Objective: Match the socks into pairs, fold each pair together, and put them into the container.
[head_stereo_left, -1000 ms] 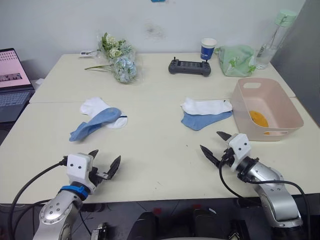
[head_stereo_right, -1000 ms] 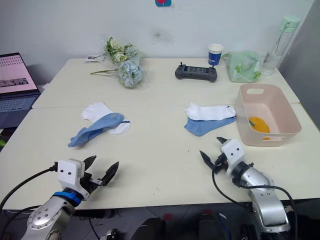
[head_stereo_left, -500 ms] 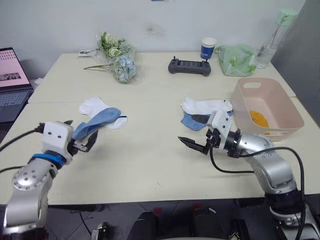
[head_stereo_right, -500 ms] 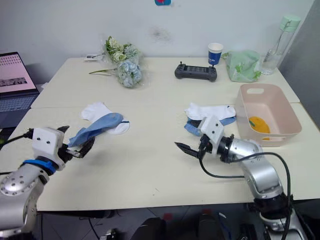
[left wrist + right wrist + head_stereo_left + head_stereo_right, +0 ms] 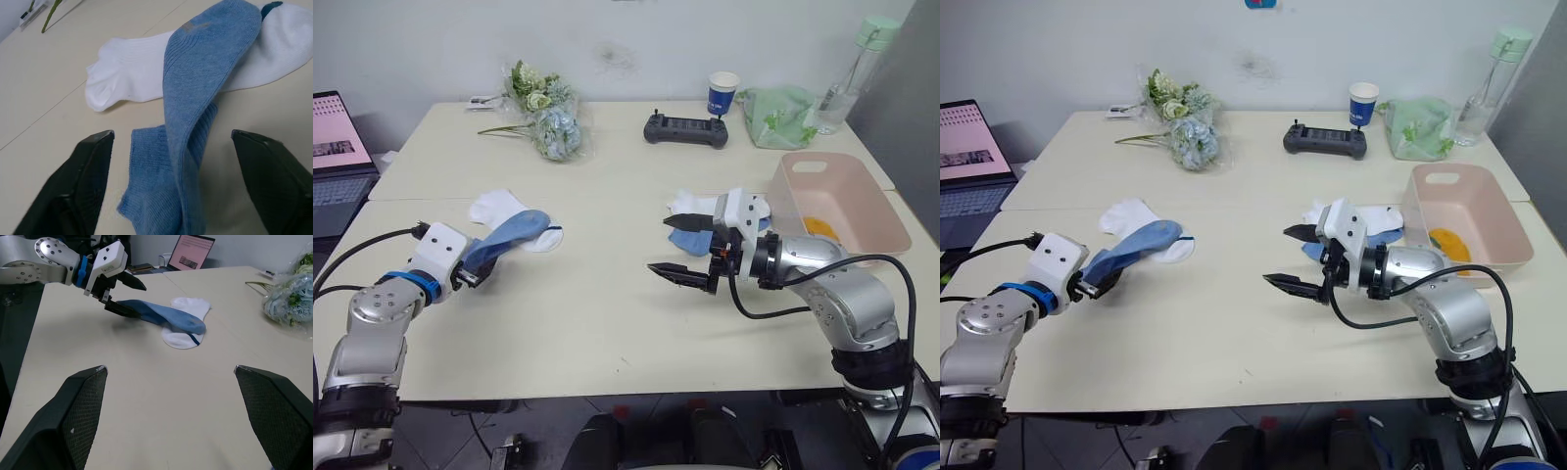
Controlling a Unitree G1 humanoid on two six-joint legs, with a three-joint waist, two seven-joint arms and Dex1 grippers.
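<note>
Since a second ago we've swung our left gripper (image 5: 171,191), fingers spread, around the near-left blue sock (image 5: 205,83); our right gripper (image 5: 687,247) hovers released mid-table.

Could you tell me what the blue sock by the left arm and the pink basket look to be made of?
The blue sock looks like soft knit fabric: ribbed cuff, fine matte weave, limp folds. The pink basket looks like moulded plastic: smooth, faintly glossy walls, rounded corners, a cut-out handle slot.
</note>
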